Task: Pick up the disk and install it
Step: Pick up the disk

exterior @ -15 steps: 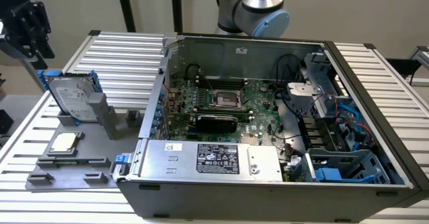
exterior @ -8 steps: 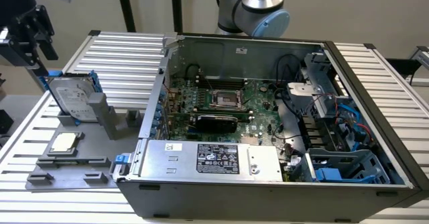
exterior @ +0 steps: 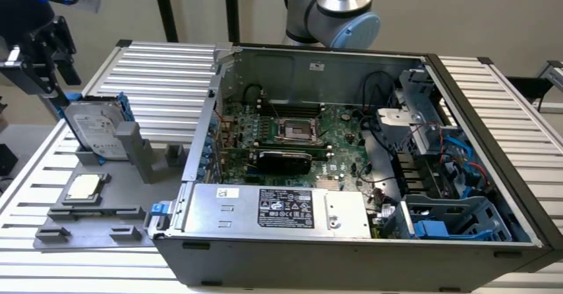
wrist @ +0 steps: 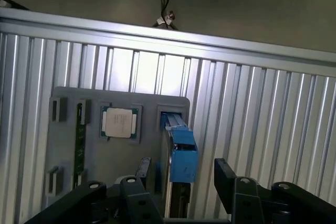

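A ribbed aluminium table (exterior: 167,70) carries an open computer case (exterior: 352,258) and, at the exterior view's left, a grey fixture plate (exterior: 132,218). The disk (exterior: 92,130) stands upright on edge in a slot of that plate, a small square chip (exterior: 84,187) lying nearby. The gripper (exterior: 44,76) hangs at the upper left of the exterior view, just above the disk, fingers spread wide to either side of its blue edge. A plain beige wall (exterior: 492,10) lies behind
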You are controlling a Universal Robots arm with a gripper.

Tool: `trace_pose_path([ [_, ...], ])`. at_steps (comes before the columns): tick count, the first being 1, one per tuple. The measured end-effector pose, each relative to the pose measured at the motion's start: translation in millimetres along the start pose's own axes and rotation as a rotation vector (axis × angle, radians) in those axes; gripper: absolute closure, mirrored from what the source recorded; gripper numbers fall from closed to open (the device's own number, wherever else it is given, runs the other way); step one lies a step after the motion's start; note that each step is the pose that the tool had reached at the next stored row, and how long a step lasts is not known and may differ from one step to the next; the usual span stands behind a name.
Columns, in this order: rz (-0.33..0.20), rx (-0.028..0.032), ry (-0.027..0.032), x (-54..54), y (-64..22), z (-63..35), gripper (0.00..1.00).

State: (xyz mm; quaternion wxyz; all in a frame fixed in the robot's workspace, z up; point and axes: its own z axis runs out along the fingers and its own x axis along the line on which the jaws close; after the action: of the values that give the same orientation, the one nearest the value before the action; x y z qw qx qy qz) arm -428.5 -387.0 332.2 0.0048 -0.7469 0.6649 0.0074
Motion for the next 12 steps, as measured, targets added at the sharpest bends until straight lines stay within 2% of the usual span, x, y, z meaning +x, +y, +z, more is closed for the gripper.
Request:
trace_pose_path([
  [12,0.026,0.0005,0.0,-3.4,-0.5,21.9,0.4],
])
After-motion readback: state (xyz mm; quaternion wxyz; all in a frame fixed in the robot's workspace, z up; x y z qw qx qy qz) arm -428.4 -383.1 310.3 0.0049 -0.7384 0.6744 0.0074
